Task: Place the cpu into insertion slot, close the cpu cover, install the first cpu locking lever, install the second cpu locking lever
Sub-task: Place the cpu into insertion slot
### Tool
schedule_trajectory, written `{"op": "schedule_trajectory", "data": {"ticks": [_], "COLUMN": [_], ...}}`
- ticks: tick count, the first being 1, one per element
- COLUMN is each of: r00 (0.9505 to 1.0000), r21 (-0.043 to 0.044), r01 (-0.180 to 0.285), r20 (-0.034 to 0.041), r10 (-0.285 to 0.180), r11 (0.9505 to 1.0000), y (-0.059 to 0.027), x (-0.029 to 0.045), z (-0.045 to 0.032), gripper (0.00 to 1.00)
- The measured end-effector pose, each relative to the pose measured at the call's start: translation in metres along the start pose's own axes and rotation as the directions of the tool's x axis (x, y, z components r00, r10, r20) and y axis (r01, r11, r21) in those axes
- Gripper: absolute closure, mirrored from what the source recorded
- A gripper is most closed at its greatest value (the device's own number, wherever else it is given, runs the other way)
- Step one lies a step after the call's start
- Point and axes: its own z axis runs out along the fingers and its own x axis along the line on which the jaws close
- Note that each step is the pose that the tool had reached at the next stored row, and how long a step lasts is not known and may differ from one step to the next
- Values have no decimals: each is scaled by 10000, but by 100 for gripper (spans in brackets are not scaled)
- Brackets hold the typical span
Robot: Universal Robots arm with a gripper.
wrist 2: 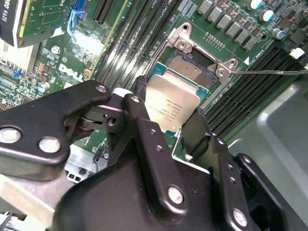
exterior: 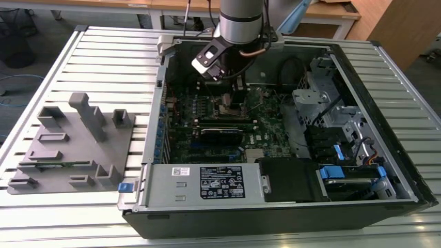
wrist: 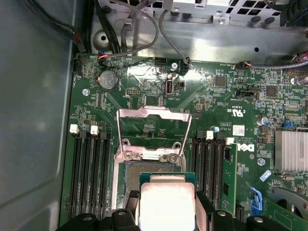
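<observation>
Clamping the cpu by two opposite edges, the black fingers hold it over the insertion slot, whose dark pin field shows in the second wrist view. The first wrist view adds the cpu cover swung open beyond the slot; the exterior view shows the arm reaching into a computer case on the slatted desk.

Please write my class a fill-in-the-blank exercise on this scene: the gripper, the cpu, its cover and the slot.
1. The gripper is ___ on the cpu.
2. The cpu cover stands ___, swung up off the insertion slot.
3. The insertion slot itself is ___: no chip sits in it.
4. The circuit board around the slot is coloured ___.

Missing words: shut; open; empty; green.
</observation>
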Motion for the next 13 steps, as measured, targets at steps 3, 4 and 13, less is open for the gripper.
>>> {"op": "schedule_trajectory", "data": {"ticks": [3, 4, 13], "r00": [10000, 10000, 10000], "r21": [3, 4, 2], "r01": [1, 0, -1], "r20": [5, 5, -5], "r10": [-1, 0, 1], "r11": [10000, 10000, 10000], "y": [0, -1, -3], "x": [-1, -1, 16], "z": [1, 1, 55], "gripper": [46, 46, 46]}}
